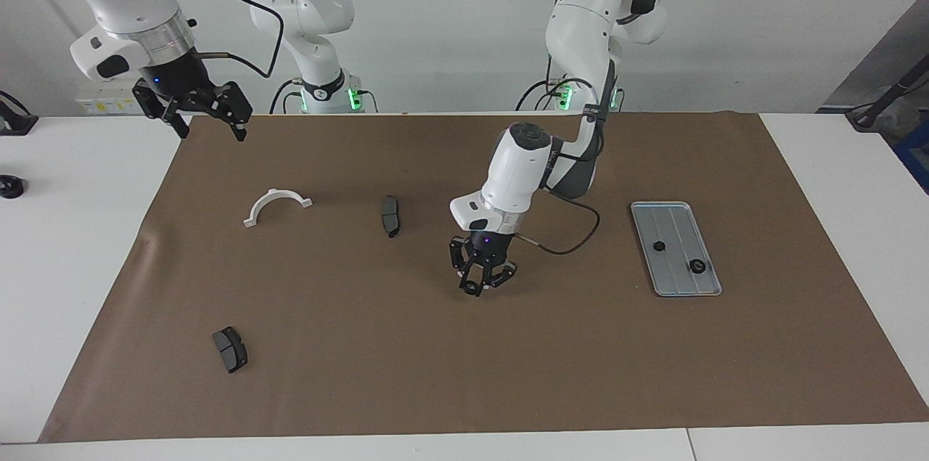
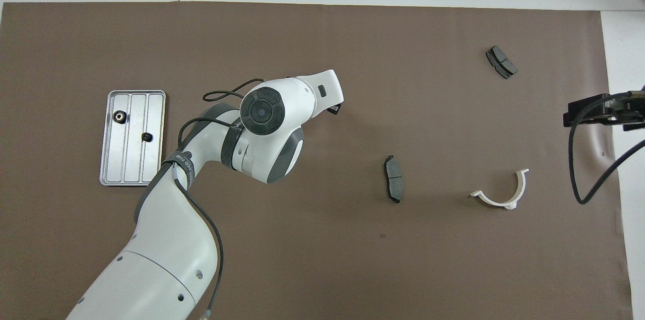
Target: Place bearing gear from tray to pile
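The silver-grey tray (image 1: 678, 279) (image 2: 111, 158) lies toward the left arm's end of the brown mat with two small dark bearing gears (image 1: 659, 245) (image 1: 697, 266) on it. My left gripper (image 1: 485, 285) hangs low over the middle of the mat, between the tray and a brake pad (image 1: 390, 215), shut on a small dark bearing gear (image 1: 473, 290). In the overhead view the arm's own hand hides it. The pile is a white half-ring bracket (image 1: 276, 203) (image 2: 504, 194) and two dark brake pads (image 2: 393, 179) (image 2: 501, 62). My right gripper (image 1: 209, 128) waits open, raised over the mat's side edge.
A brown mat (image 1: 464, 374) covers most of the white table. The second brake pad (image 1: 230, 348) lies far from the robots, toward the right arm's end. The left arm's cable (image 1: 573, 236) loops beside its wrist.
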Tool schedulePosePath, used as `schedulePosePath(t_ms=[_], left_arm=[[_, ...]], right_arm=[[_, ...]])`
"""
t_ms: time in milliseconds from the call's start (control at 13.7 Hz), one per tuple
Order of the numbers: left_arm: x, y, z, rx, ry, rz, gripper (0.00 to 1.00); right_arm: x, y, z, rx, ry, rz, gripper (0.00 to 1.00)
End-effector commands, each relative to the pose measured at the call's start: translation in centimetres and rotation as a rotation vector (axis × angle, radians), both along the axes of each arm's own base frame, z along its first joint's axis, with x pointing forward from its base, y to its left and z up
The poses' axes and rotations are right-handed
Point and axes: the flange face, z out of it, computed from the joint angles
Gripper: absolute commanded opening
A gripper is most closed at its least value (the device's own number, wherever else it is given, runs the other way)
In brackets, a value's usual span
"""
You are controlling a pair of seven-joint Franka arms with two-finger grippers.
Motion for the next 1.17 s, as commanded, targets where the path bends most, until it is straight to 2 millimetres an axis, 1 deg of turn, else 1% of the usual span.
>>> schedulePosePath(t_ms=[0,73,219,292,365,438,511,584,657,877,1023,1096], left_arm=[[-1.3,1.1,-0.3,-0.007,-0.005,0.016,1.0],[-1.4,1.1,-0.3,-0.004,0.0,0.016,1.0],[-1.1,1.9,-0.3,0.005,0.012,0.022,1.0],[-1.4,2.5,-0.4,0.017,0.03,0.026,1.0],[-1.3,3.9,-0.1,0.027,0.041,0.04,1.0],[-1.1,5.6,0.6,0.033,0.057,0.06,1.0],[-1.0,7.2,1.6,0.039,0.078,0.077,1.0],[-0.6,9.1,2.8,0.051,0.114,0.1,1.0],[-0.1,11.6,4.0,0.069,0.166,0.127,1.0],[0.8,18.9,6.4,0.102,0.291,0.214,1.0],[1.3,23.9,7.9,0.107,0.351,0.282,1.0],[1.4,26.3,8.6,0.111,0.372,0.313,1.0]], right_arm=[[-0.6,-0.2,-0.1,0.014,-0.008,0.017,1.0],[-0.6,-0.2,-0.1,0.016,-0.008,0.017,1.0],[-0.7,-0.2,-0.1,0.018,-0.009,0.019,1.0],[-0.7,0.0,-0.1,0.018,-0.009,0.02,1.0],[-0.6,0.4,-0.1,0.018,-0.015,0.023,1.0],[-0.3,1.2,-0.2,0.017,-0.025,0.029,1.0],[0.3,3.1,-0.5,0.019,-0.045,0.046,1.0],[1.1,4.9,-1.0,0.023,-0.064,0.034,1.0],[1.9,7.5,-1.8,0.028,-0.085,0.034,1.0],[5.2,13.6,-5.3,0.069,-0.119,0.029,1.0],[7.7,18.8,-9.6,0.063,-0.111,0.004,1.0],[8.9,21.9,-11.5,0.065,-0.125,0.006,1.0]])
